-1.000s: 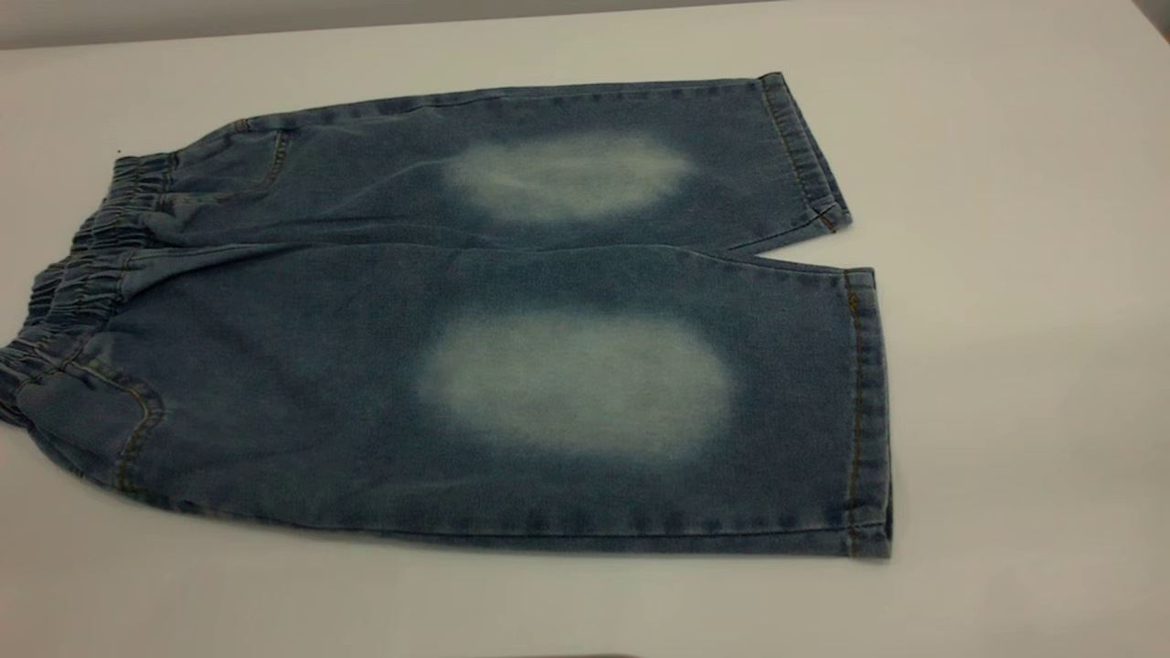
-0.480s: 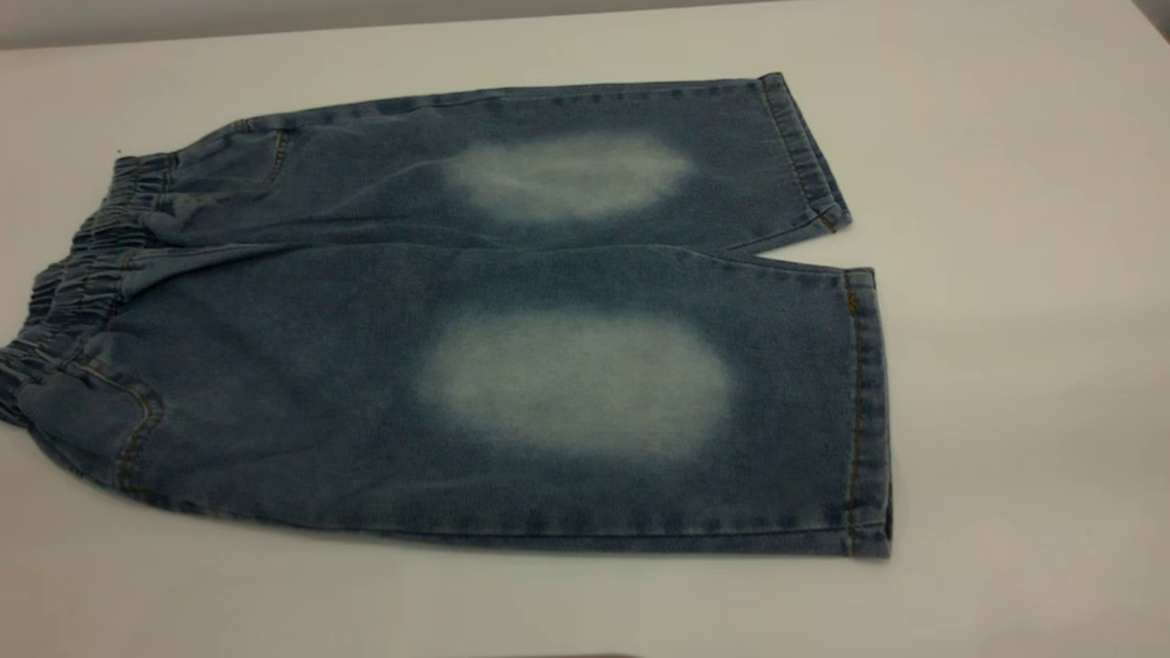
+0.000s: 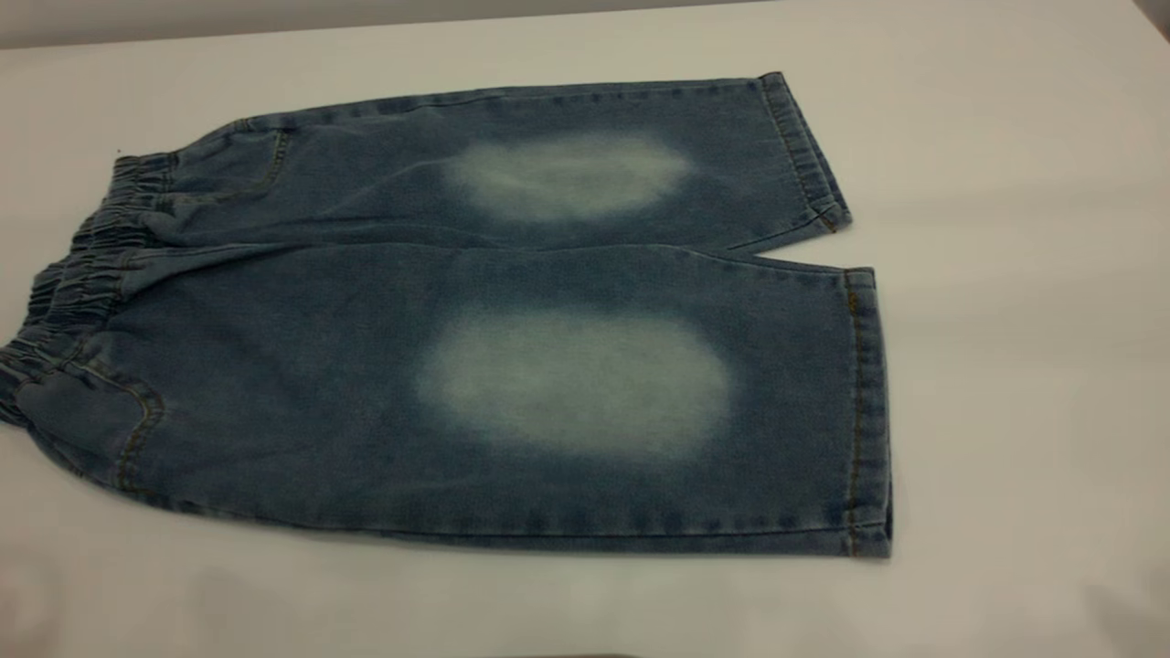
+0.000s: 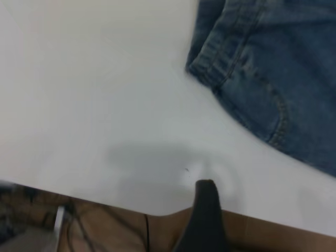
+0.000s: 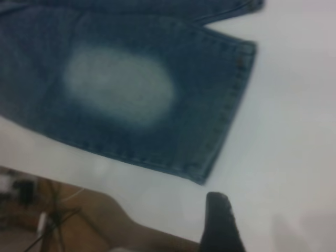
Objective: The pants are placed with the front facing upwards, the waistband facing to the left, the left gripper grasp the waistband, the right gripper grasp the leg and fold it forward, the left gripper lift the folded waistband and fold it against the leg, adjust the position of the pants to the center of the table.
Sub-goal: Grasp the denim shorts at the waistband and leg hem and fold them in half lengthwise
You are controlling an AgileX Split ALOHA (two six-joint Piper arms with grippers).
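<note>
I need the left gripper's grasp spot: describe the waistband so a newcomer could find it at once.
On the white table lie the pants, spread flat. The waistband is their left end, a gathered, ruffled strip of denim. The leg hems at the right end are flat and stitched.

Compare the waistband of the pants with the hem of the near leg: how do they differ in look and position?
The waistband is gathered and ruffled; the near leg hem lies flat and smooth. The waistband sits at the left end of the pants; the hem is at the right end. Tan stitching runs plainly along the hem; none shows clearly on the waistband. Both are the same blue denim and rest on the table.
</note>
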